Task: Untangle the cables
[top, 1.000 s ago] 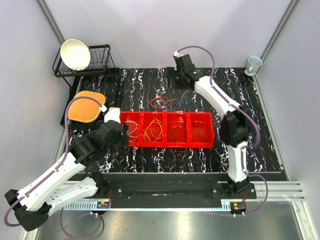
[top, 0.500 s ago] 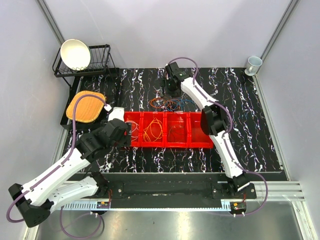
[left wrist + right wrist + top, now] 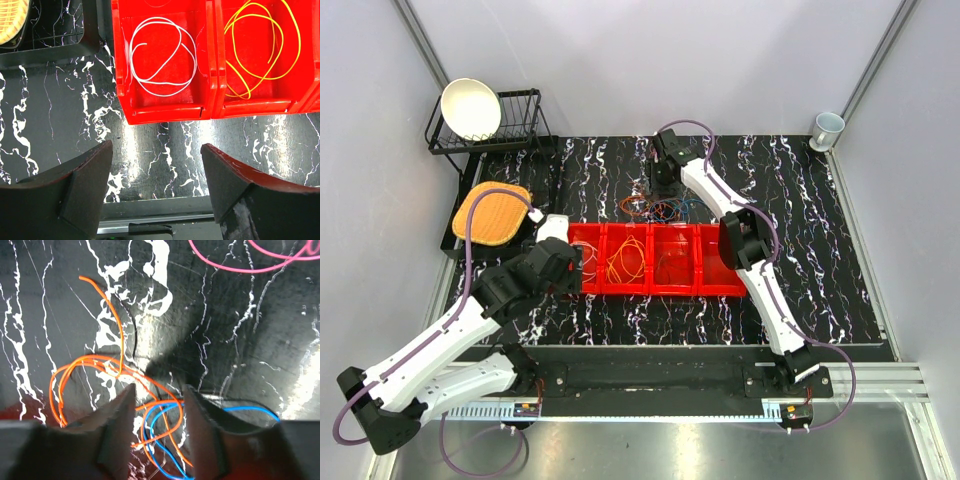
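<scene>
1. Left gripper (image 3: 155, 150): it sits at the 9 o'clock side of the leftmost compartment of the red bin row (image 3: 660, 291). The fingers are spread wide with nothing between them.

2. Bin contents: the leftmost compartment holds one white cable (image 3: 162, 62) in a loose loop. The compartment at its 3 o'clock holds one yellow cable (image 3: 260, 47). Each lies alone.

3. Cable tangle (image 3: 660, 208): it lies on the black marbled table top (image 3: 820, 250), just beside the bin row at its 12 o'clock. In the right wrist view an orange cable (image 3: 90, 365) crosses a blue cable (image 3: 165, 420). A pink cable (image 3: 240, 267) lies apart at 1 o'clock.

4. Right gripper (image 3: 157, 395): it hangs over the orange-blue crossing. The fingers are parted by a narrow gap and hold nothing.

5. Handling: the cables appear thin, very light and springy. Expect the loops to keep their curl and to drag neighbouring strands when pulled. The smooth insulation may slip, so a full pinch is advisable. Preferred hold: a single orange strand clear of crossings, such as its free end at 11 o'clock.
</scene>
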Robot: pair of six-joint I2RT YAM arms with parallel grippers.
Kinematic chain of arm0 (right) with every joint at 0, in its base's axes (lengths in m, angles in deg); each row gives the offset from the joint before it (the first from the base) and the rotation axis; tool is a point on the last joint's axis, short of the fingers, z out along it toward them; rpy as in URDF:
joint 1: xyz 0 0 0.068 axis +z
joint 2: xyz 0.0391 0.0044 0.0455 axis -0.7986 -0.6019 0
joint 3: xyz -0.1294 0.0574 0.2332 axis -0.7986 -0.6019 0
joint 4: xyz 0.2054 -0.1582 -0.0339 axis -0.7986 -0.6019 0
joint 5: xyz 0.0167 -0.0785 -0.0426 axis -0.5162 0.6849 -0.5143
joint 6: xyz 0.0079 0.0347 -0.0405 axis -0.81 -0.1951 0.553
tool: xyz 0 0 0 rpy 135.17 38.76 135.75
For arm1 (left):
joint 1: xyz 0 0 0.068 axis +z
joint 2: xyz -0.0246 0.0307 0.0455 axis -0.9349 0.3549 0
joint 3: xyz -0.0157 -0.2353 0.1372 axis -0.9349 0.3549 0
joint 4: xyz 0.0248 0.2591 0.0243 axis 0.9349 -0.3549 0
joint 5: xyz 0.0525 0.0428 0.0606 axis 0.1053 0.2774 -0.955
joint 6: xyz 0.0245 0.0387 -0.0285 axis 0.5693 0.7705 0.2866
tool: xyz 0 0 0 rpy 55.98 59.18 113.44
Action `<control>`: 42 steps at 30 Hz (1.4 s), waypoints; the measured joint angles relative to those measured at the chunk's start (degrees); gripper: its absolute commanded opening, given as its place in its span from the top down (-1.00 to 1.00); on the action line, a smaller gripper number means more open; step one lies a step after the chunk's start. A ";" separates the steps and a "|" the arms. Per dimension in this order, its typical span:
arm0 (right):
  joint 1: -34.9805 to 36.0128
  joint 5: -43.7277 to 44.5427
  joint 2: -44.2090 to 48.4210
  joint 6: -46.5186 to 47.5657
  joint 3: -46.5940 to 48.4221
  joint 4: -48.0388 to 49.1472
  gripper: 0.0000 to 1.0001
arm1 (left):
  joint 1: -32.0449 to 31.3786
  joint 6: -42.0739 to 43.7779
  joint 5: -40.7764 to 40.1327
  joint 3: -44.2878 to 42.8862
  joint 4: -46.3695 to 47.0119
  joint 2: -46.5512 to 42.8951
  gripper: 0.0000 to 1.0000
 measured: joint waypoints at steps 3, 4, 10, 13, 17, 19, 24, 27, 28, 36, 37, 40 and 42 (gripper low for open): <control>-0.07 -0.72 -0.85 -0.50 0.22 0.72 0.52 | 0.00 0.00 0.00 0.02 -0.02 0.00 -0.49; -0.07 -1.09 -0.96 -0.42 0.22 0.74 0.70 | 0.00 0.00 0.00 0.02 -0.02 0.00 -0.49; -0.07 -2.97 -1.42 -0.72 0.22 1.46 1.00 | 0.00 0.00 0.00 0.02 -0.02 0.04 -0.49; -0.17 -2.93 -1.42 -0.55 0.22 1.51 1.00 | 0.00 0.00 0.00 0.00 -0.02 0.04 -0.48; -0.74 -2.75 -0.35 -0.09 0.22 1.18 1.00 | 0.00 0.00 -0.02 0.02 -0.02 0.04 -0.48; -1.31 -2.75 1.55 -0.11 0.22 0.57 1.00 | 0.00 0.00 0.00 0.02 -0.02 0.04 -0.48; -3.76 -3.04 14.14 -1.49 -2.56 1.97 1.00 | 0.00 0.00 -0.02 0.02 -0.02 0.17 -0.47; -4.83 -3.87 24.59 -2.80 -4.94 4.57 1.00 | 0.00 0.00 -0.02 0.02 -0.02 0.44 -0.48; -5.05 -4.31 28.17 -3.26 -5.51 5.64 1.00 | 0.00 -0.02 -0.02 0.02 -0.02 0.44 -0.47; -4.50 -5.44 50.93 -4.44 -16.13 13.68 1.00 | 0.00 0.00 -0.02 0.02 -0.02 0.44 -0.46; -4.48 -5.35 52.70 -4.42 -17.68 13.90 1.00 | 0.00 0.00 -0.02 0.02 -0.02 0.44 -0.46; -4.48 -4.81 55.21 -4.39 -21.03 14.32 1.00 | 0.00 0.00 -0.02 0.02 -0.02 0.44 -0.45; -4.48 -4.39 55.98 -4.39 -22.84 14.29 1.00 | 0.00 -0.02 -0.04 0.02 -0.02 0.44 -0.45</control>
